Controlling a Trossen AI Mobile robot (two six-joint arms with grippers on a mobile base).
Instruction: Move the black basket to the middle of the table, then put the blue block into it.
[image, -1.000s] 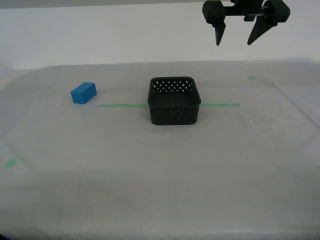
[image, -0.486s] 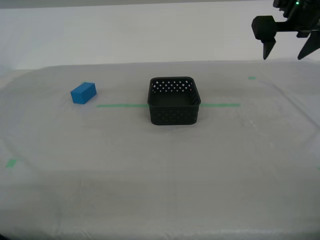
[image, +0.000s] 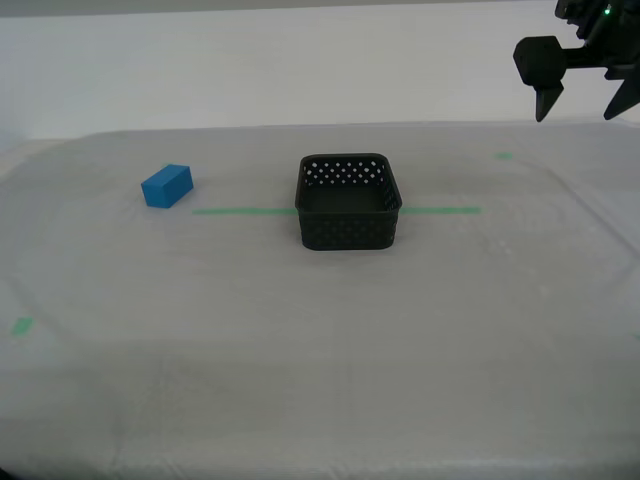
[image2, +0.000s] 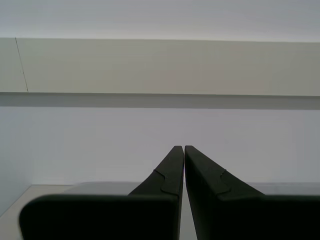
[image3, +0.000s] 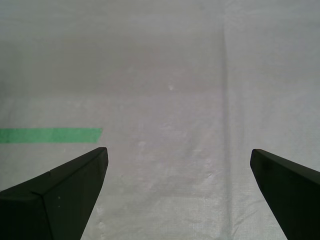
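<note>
**Exterior view: basket on the tape line, block apart, one claw raised**

Exterior view shows the black basket (image: 349, 200) upright on the table (image: 320, 350), astride the thin green tape line (image: 240, 211), about midway across the sheeting. Its inside holds nothing visible; only the dark floor and the perforated far wall show. The blue block (image: 167, 186) lies on the table well apart from the basket, toward the exterior view's left, just behind the end of the tape line. It touches neither the basket nor any claw.

My first gripper (image: 584, 103) hangs high over the table's far corner at the exterior view's right, well apart from both items. Its two pointed fingers (image3: 60, 192) are spread wide with nothing between them; the first wrist view shows bare sheeting and an end of green tape (image3: 50, 135) beneath.

My second gripper (image2: 184, 150) appears only in the second wrist view. Its tips are pressed together, holding nothing, and it faces a pale wall.

Small green tape marks (image: 505, 155) lie near the table's edges.
</note>
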